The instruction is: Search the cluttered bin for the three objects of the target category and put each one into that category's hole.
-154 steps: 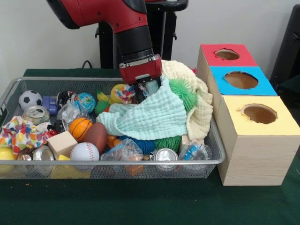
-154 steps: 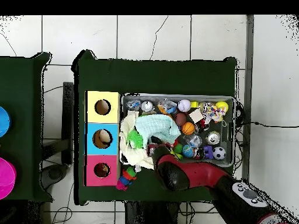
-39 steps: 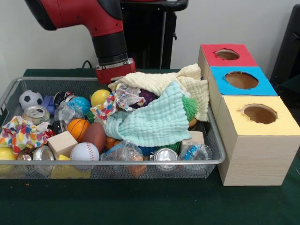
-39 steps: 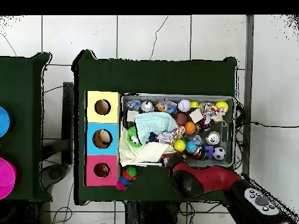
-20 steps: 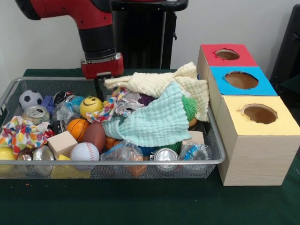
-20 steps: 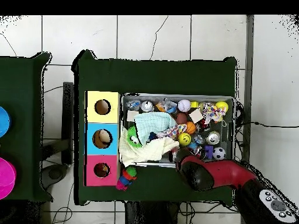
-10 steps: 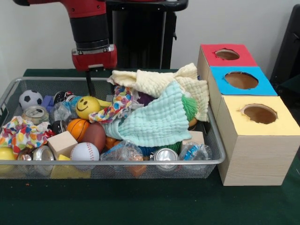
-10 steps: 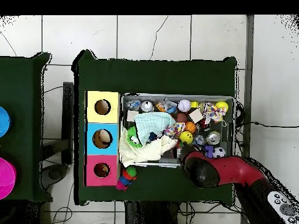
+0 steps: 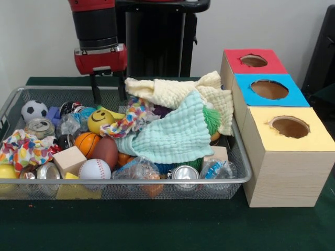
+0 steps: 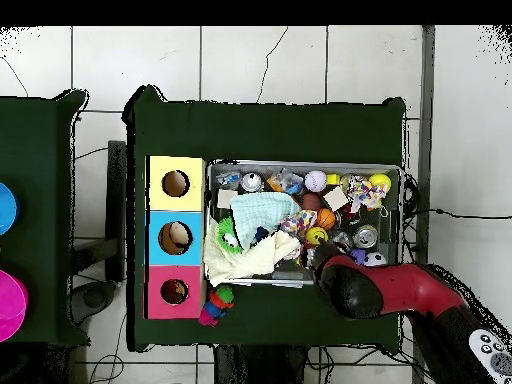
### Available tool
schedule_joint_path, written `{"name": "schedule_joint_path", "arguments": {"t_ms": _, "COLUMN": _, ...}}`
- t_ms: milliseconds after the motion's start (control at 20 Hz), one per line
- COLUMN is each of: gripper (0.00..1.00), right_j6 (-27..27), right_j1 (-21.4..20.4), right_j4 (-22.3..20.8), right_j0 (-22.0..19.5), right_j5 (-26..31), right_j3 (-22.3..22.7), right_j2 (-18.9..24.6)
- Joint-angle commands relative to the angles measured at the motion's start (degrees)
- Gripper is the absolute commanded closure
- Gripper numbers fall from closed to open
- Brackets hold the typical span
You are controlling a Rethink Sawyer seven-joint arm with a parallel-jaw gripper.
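Hanging over the far side of the shallow silver wire-mesh bin (image 9: pixel 238 157), the black-fingered pincer (image 9: pixel 108 89) is parted and empty — no plush animals show, likely buried under cloths — well away from the red-surround hole (image 9: pixel 254 60)

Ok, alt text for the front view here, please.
A red and black arm holds its open gripper above the far side of a wire mesh bin crammed with balls, cans and cloths. Right of it stands a wooden box with red, blue and yellow holes.
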Motion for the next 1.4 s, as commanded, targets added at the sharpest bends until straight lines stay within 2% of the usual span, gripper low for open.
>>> {"name": "schedule_joint_path", "arguments": {"t_ms": 50, "gripper": 0.00, "right_j6": -14.08, "right_j1": -0.15, "right_j4": 1.39, "right_j0": -3.59, "right_j5": 10.89, "right_j3": -7.21, "right_j2": 6.62}}
{"name": "schedule_joint_path", "arguments": {"t_ms": 400, "gripper": 0.00, "right_j6": -17.68, "right_j1": 2.35, "right_j4": -0.55, "right_j0": -6.57, "right_j5": 13.29, "right_j3": -9.89, "right_j2": 10.26}}
{"name": "schedule_joint_path", "arguments": {"t_ms": 850, "gripper": 0.00, "right_j6": -26.53, "right_j1": 11.11, "right_j4": -3.30, "right_j0": -11.28, "right_j5": 15.68, "right_j3": -15.73, "right_j2": 15.08}}
{"name": "schedule_joint_path", "arguments": {"t_ms": 1400, "gripper": 0.00, "right_j6": -36.62, "right_j1": 15.68, "right_j4": -3.57, "right_j0": -11.93, "right_j5": 19.39, "right_j3": -24.97, "right_j2": 17.31}}
